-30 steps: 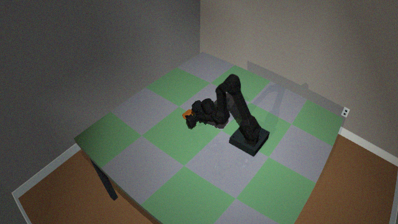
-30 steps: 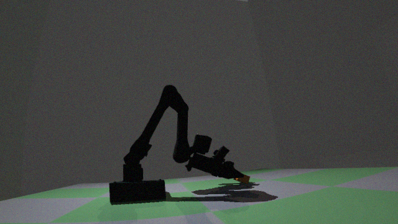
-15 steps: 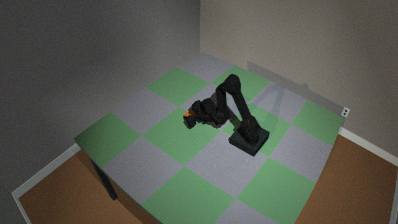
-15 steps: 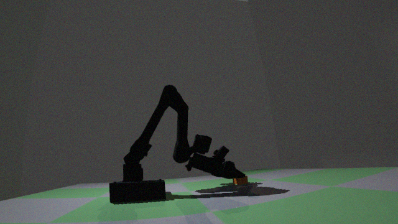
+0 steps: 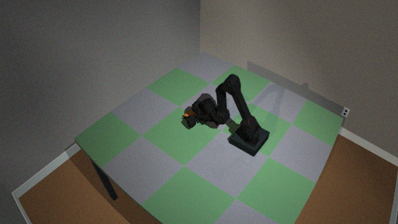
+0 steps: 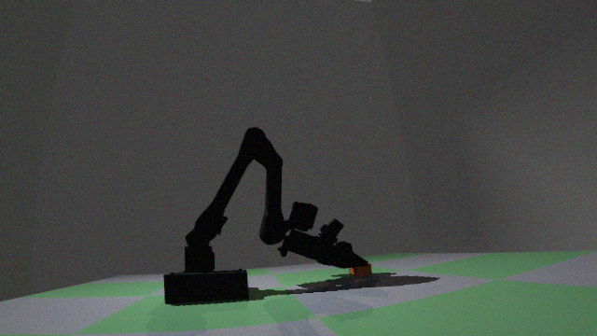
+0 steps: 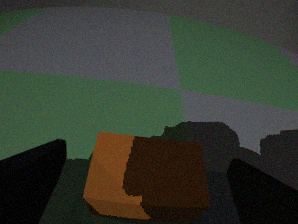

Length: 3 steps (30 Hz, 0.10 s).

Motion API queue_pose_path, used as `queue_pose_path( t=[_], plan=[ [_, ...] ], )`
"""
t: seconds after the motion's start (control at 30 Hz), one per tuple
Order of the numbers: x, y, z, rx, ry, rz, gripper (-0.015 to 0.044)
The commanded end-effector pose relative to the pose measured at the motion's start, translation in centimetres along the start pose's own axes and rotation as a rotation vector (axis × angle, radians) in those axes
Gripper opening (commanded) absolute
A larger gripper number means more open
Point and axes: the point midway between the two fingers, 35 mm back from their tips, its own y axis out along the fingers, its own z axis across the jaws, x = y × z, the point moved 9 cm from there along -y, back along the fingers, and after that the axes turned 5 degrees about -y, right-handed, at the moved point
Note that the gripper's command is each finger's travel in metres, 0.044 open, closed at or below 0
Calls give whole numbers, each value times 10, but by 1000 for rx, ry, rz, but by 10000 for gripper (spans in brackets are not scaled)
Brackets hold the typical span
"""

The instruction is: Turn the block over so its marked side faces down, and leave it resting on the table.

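Observation:
The orange block [image 5: 186, 115] [image 6: 360, 271] [image 7: 111, 167] rests on the checkered table [image 5: 193, 193] [image 6: 443, 313]. In the wrist view its upper face and near side show, partly in dark shadow. I can make out no mark on the faces in view; its underside and far sides are hidden. My gripper [image 5: 188, 116] [image 6: 366, 265] [image 7: 150, 160] is open, low over the table and tilted downward. In the wrist view one finger stands left of the block and the other right of it, with a gap on each side.
The arm's base [image 5: 249, 141] [image 6: 206, 287] stands on the table behind the gripper. The arm's shadow [image 6: 410, 280] [image 7: 205, 137] falls over the block and the table around it. Two walls meet behind the table, and its edges drop to a brown floor [image 5: 357, 177].

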Motion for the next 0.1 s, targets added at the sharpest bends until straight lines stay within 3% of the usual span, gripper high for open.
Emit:
queue_pose_path(
  t=[0.0,0.07],
  plan=[
    [0,0,0,-3,3,1,440],
    [0,0,0,-3,3,1,440]
  ],
)
